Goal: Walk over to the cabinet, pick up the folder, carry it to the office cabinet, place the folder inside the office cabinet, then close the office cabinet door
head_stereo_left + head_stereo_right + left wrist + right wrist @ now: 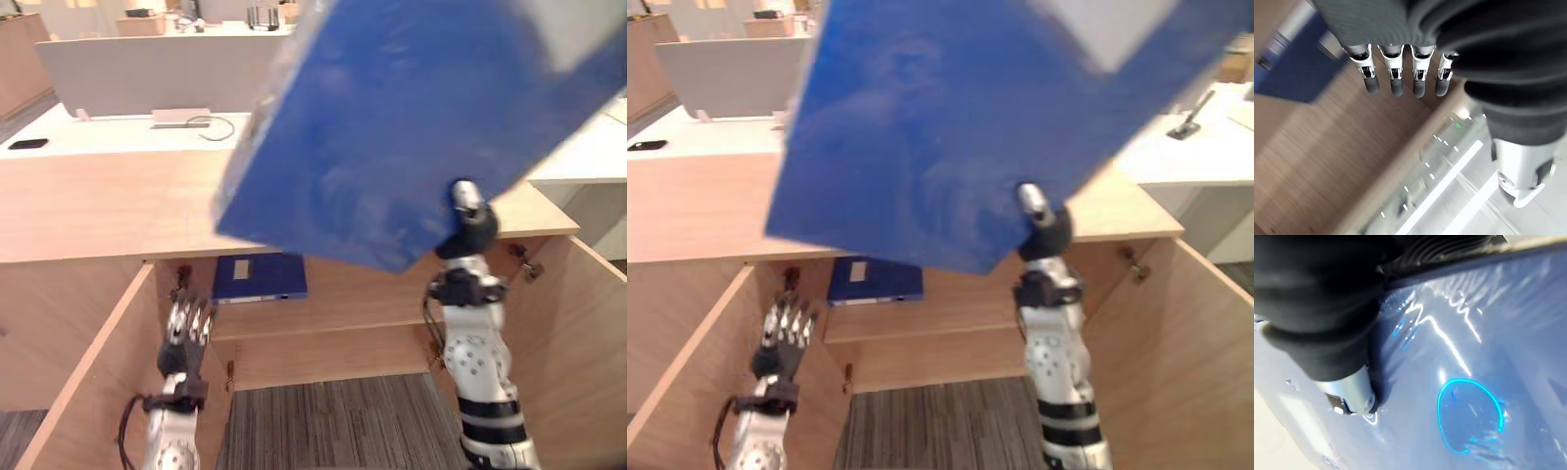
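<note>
Blue folder (411, 117), tilted across the upper right, hangs pinched under the right hand (468, 211) thumb; left hand (186, 328) waits straight-fingered, lower left. Corner grip may slip, or the folder may clip the office cabinet (98, 206) top.

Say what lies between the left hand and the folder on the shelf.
Nothing: in the left eye view, bare cabinet wood separates the left hand from the shelf folder.

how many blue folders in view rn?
2. One folder is held up in the right hand; a second folder lies flat on the shelf inside the open cabinet. Others may be hidden behind the raised one.
</note>
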You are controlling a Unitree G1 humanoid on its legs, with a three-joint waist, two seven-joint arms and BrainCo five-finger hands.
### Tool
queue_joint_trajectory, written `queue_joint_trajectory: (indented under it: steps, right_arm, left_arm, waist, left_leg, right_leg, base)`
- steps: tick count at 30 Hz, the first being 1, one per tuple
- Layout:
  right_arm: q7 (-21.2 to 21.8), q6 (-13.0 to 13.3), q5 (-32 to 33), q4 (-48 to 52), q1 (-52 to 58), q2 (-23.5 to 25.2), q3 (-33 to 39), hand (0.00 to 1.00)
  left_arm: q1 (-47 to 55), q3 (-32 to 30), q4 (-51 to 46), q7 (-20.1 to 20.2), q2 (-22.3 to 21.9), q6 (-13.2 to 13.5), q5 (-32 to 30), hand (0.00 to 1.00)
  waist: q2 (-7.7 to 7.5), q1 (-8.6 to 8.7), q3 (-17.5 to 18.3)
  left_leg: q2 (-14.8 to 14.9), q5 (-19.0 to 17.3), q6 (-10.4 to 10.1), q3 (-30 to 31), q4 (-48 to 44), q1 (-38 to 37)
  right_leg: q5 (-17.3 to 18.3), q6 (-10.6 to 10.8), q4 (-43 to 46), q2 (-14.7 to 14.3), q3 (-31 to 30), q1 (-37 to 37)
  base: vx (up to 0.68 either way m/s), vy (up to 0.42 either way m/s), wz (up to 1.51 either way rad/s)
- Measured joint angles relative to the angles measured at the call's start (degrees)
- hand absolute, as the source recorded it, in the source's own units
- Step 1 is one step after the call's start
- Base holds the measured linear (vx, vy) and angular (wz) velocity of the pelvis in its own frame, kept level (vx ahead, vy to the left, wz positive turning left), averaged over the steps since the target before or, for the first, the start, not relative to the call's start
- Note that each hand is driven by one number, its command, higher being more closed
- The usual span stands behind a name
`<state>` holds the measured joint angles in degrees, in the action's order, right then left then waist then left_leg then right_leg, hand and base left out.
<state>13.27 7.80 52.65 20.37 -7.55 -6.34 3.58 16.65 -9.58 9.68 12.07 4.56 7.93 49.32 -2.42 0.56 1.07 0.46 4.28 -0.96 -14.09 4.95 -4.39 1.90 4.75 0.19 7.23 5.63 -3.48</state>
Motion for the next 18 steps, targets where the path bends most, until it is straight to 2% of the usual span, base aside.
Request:
queue_joint_trajectory:
  steps: [4,7,10,11,12,14,18]
  right_arm:
    - [-2.76,0.58,-0.77,0.18,8.68,3.61,0.86,1.00]
    - [-3.87,0.51,-3.12,0.30,13.16,6.01,0.51,1.00]
    - [-3.93,0.27,-4.34,0.38,19.43,7.68,-1.53,1.00]
    - [-3.67,-0.13,-4.10,-0.07,23.84,8.38,-3.65,1.00]
    - [-3.39,-0.29,-3.98,-0.63,25.32,8.69,-4.46,1.00]
    - [-2.58,-1.19,-1.88,-4.08,28.08,8.98,-7.13,1.00]
    - [-2.03,-5.67,0.52,-20.73,31.45,8.99,-13.33,1.00]
  left_arm:
    - [1.78,-2.64,11.93,-0.47,-0.27,-2.57,-4.71,0.00]
    - [2.05,-4.93,22.14,-0.43,-1.05,-4.14,-8.80,0.00]
    - [2.79,-11.52,33.51,-0.36,-4.13,-5.59,-10.47,0.00]
    - [2.70,-16.37,39.15,-0.53,-5.71,-6.34,-9.98,0.00]
    - [2.72,-17.59,40.48,-0.61,-6.14,-6.38,-9.99,0.00]
    - [2.95,-20.38,42.09,-1.45,-6.97,-6.42,-10.45,0.00]
    - [3.07,-22.92,43.20,-2.24,-7.69,-6.43,-13.38,0.00]
  waist:
    - [0.02,0.42,0.66]
    - [0.07,0.54,0.90]
    - [0.44,0.75,1.21]
    - [0.58,0.88,1.19]
    - [0.58,0.90,1.19]
    - [0.60,0.78,1.15]
    - [0.94,-0.50,0.82]
  left_leg:
    - [0.60,-0.29,-0.34,-2.08,-0.01,-0.11]
    - [1.05,-1.24,-0.92,-4.57,0.00,-1.19]
    - [1.31,-2.36,-1.27,-7.72,0.01,-2.30]
    - [1.67,-2.77,-1.42,-9.56,-0.01,-2.67]
    - [1.71,-2.89,-1.47,-10.12,-0.05,-2.73]
    - [1.83,-3.07,-1.39,-11.63,-0.26,-2.94]
    - [2.98,-5.01,-2.18,-15.36,-2.25,-3.95]
  right_leg:
    - [-1.85,0.02,-1.56,-0.82,-2.73,0.30]
    - [-1.97,-0.03,-1.62,-1.24,-4.95,0.66]
    - [-1.92,-0.01,-1.17,-1.60,-7.95,1.40]
    - [-1.93,-0.01,-0.68,-1.83,-9.44,2.07]
    - [-1.96,0.01,-0.58,-1.92,-9.87,2.31]
    - [-2.01,0.06,-0.20,-2.31,-11.31,2.98]
    - [-1.93,0.03,0.26,-3.09,-13.76,3.30]
  base:
    - [0.00,-0.017,-0.31]
    - [-0.03,-0.007,-0.47]
    - [-0.01,0.007,-0.58]
    - [0.01,-0.007,-0.51]
    - [0.01,-0.010,-0.56]
    - [0.00,-0.015,-0.43]
    - [0.00,-0.042,-0.44]
